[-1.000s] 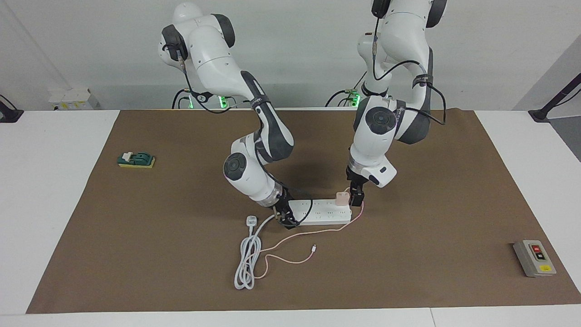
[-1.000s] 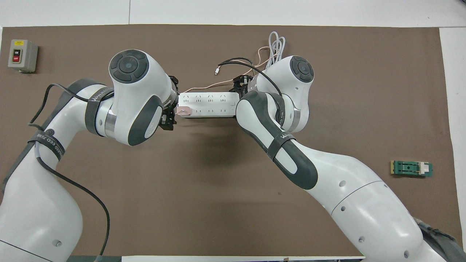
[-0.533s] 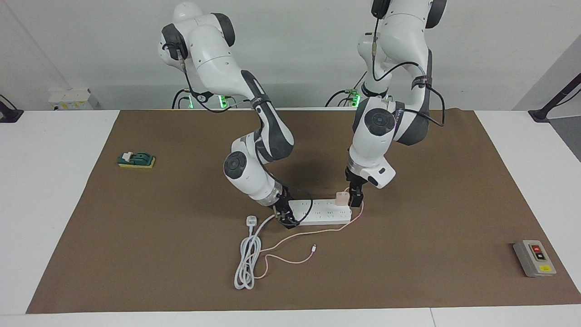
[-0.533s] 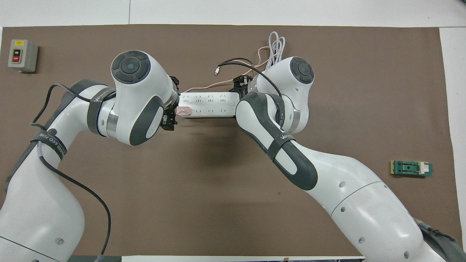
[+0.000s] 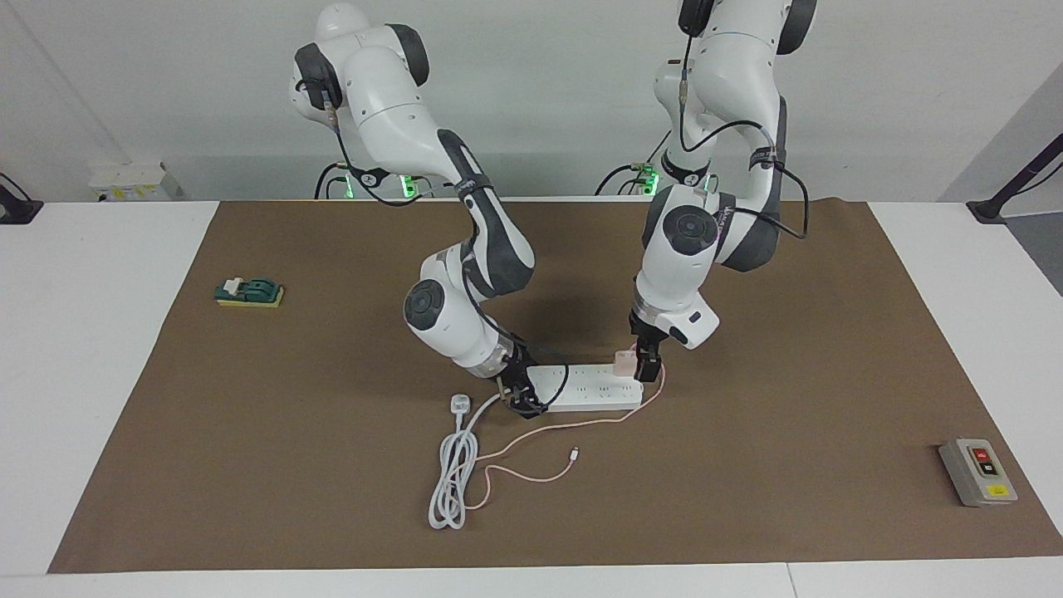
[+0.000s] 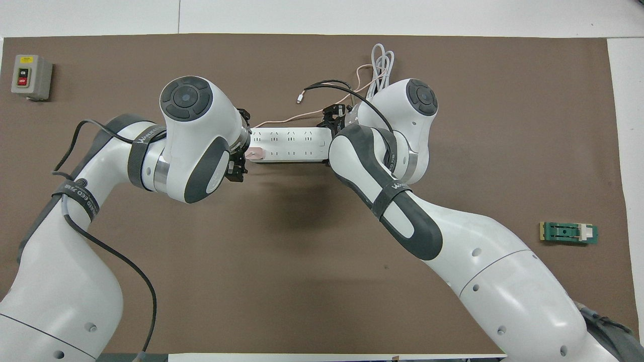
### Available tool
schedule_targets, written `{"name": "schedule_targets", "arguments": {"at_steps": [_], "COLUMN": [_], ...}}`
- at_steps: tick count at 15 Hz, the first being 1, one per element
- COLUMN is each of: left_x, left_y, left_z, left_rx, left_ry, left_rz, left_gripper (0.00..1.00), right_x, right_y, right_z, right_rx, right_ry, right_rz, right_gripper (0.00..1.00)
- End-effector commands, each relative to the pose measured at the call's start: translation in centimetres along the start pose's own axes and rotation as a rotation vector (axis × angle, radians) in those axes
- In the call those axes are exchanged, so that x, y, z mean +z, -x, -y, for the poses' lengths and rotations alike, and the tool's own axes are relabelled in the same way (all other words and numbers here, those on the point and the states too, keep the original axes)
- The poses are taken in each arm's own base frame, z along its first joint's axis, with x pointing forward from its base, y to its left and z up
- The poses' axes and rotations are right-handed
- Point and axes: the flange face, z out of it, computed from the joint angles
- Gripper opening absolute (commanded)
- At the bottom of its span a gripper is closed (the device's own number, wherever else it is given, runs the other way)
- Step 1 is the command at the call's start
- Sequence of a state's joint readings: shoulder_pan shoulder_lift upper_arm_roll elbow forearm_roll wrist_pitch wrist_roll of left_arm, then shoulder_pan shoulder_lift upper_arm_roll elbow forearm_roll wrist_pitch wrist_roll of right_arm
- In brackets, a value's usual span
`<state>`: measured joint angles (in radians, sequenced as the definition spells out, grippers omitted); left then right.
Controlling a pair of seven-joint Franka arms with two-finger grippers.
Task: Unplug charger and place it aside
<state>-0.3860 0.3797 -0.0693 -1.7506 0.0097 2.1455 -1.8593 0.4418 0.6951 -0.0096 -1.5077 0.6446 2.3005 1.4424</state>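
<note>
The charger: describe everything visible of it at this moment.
The charger is a small pale-pink cube, plastic by its look, standing plugged into the white power strip at the strip's end toward the left arm. Its thin pink cable trails over the brown mat, its loose end lying free. The left gripper is right beside it, open; contact cannot be told.

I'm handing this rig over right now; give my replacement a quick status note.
Left tool: open, at the charger, no grip visible yet.
Right tool: down on the power strip at its right-arm end, apparently steadying it; fingers unclear.
Charger sits plugged into the strip at the left-arm end, its pink cable trailing away from the robots.
Done: approach only.
Left: grip the charger, pull it out, set it aside.
</note>
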Motion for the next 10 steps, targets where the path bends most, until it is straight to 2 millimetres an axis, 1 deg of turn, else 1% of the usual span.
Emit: {"name": "schedule_targets", "arguments": {"at_steps": [1,2,5,9,10], "left_x": [0.84,1.02,1.00,1.24,1.34], "left_y": [0.44,0.73,0.74,0.71,0.70], "left_z": [0.23,0.28,0.27,0.37,0.40], "left_rx": [-0.005,-0.002,-0.004,-0.002,-0.002], "left_ry": [0.020,0.020,0.022,0.020,0.022], "left_rz": [0.006,0.006,0.007,0.006,0.007], "left_gripper": [1.00,1.00,0.99,0.90,0.89], "right_x": [0.47,0.47,0.43,0.41,0.38], "right_y": [-0.90,-0.90,-0.99,-1.08,-1.03], "right_z": [0.75,0.75,0.77,0.77,0.78], "right_rx": [-0.037,-0.041,-0.040,-0.039,-0.040], "right_ry": [-0.051,-0.052,-0.051,-0.049,-0.047], "right_rz": [0.007,0.007,0.008,0.009,0.010], "right_gripper": [0.00,0.00,0.00,0.00,0.00]}}
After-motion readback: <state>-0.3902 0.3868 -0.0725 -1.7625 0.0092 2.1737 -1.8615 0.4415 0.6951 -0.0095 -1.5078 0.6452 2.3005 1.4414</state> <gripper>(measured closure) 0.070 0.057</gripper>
